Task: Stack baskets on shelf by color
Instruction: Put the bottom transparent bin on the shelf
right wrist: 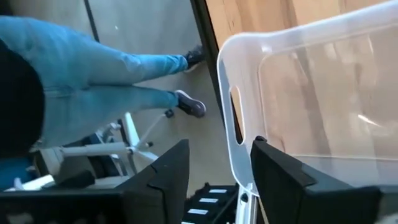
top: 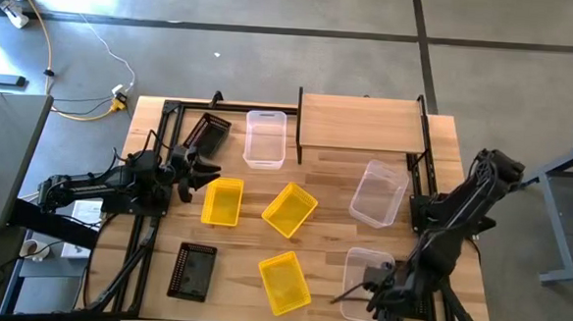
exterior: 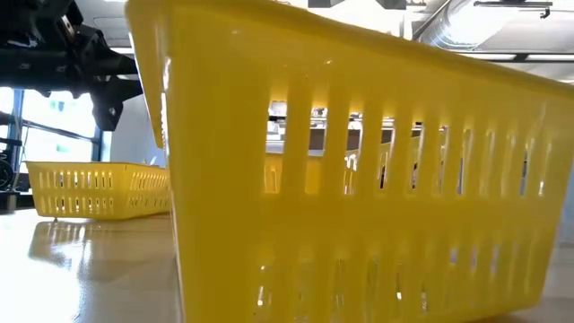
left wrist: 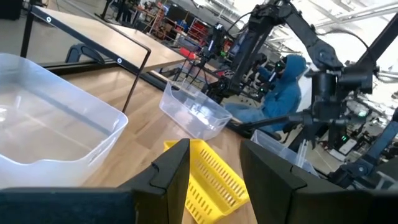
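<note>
Reaching in from the table's left edge, my left gripper [top: 210, 172] hovers just left of a yellow basket [top: 222, 200], its fingers [left wrist: 173, 169] parted with nothing between them. Behind it, at the far left, a black mesh basket [top: 207, 133] lies tilted, and a second black basket [top: 192, 271] sits flat near the front-left corner. Just right of the far black one stands a clear basket [top: 265, 138], a little left of the left end of the shelf [top: 360, 122].

The shelf, a light-wood plank on black posts, holds no baskets. Toward the middle of the table [top: 324, 187] a second yellow basket [top: 290, 209] lies turned at an angle, and a third yellow basket [top: 284, 281] sits nearer the front edge; in the low view it fills most of the frame.

Further right, a tilted clear basket [top: 378, 193] rests below the right end of the shelf. At the front right, my right gripper [top: 376, 286] moves above the near wall of the third clear basket [top: 367, 271]: in the right wrist view the translucent rim runs down between my two dark fingers [right wrist: 168, 177], which stand apart, not yet around it.

Beyond the table, a person in a blue hooded top [left wrist: 284, 93] sits in the room.
</note>
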You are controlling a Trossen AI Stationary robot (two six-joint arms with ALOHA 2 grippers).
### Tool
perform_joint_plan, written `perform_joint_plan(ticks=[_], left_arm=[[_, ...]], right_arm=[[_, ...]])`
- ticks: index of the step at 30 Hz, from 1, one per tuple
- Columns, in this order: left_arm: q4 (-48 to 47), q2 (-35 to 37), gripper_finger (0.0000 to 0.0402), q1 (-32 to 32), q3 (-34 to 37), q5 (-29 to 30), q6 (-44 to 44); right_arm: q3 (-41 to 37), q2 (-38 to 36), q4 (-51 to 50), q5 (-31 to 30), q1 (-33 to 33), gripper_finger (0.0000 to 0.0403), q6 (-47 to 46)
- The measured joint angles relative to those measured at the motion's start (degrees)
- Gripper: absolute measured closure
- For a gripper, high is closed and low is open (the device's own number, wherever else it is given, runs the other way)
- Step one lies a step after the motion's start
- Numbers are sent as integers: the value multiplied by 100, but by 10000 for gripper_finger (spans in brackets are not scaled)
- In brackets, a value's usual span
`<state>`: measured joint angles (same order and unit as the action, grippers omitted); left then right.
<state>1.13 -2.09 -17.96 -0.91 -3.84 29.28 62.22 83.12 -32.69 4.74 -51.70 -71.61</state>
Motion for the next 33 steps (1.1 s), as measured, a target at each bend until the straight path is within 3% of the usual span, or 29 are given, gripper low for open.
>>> perform_joint_plan(ticks=[33], left_arm=[[0,1,271,0,-2,20,61]], right_arm=[[0,1538,596,60,-361,265,2]])
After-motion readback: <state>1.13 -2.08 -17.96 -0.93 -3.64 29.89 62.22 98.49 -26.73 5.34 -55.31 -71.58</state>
